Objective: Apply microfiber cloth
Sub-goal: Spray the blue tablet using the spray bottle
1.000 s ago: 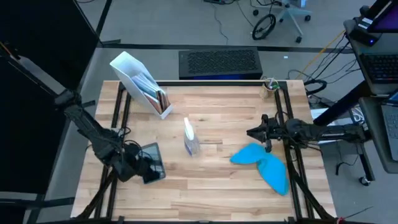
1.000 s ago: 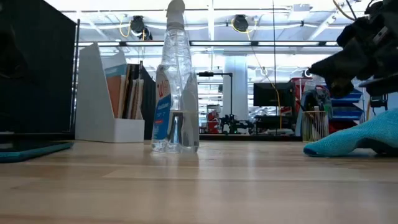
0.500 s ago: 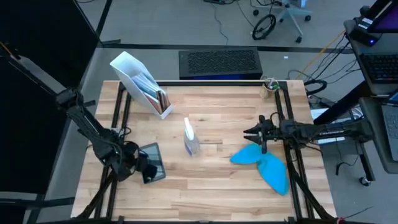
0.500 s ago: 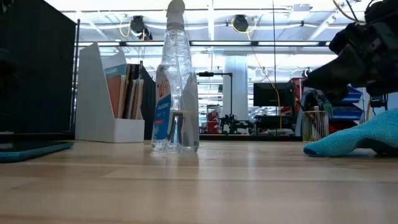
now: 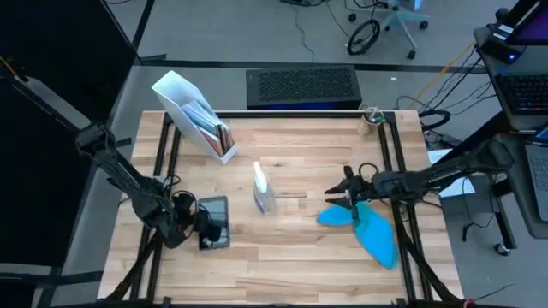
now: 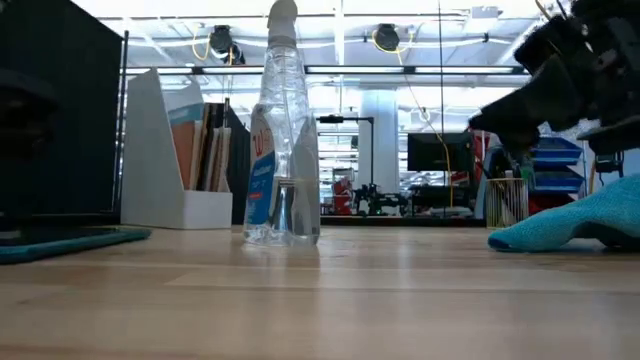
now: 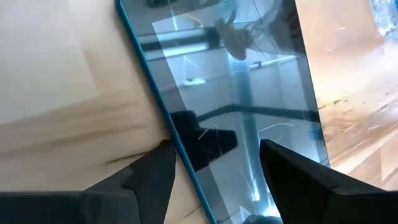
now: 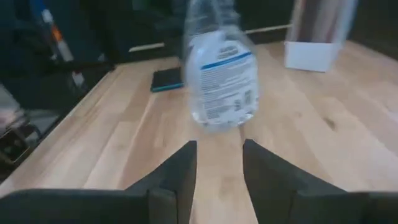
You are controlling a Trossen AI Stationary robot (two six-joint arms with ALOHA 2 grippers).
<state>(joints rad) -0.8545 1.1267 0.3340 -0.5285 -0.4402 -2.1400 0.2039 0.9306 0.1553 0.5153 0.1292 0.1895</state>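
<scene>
The microfiber cloth [image 5: 364, 225] lay bunched near the table's right edge — directly below the right gripper [image 5: 347, 196], jaws apart, above its near end. Its long axis ran back toward that arm. The left gripper [image 5: 203, 229], jaws apart, stood at the tablet [image 5: 215, 220] — far off.

The high cam sat above the table [image 5: 291, 248], looking down at an angle. The low one sat at tabletop level, facing the room, spray bottle [image 6: 281, 130] close up. Left wrist cam hung right over the tablet [image 7: 236, 106]. Right wrist cam looked along the tabletop at that same bottle, tablet behind it.
</scene>
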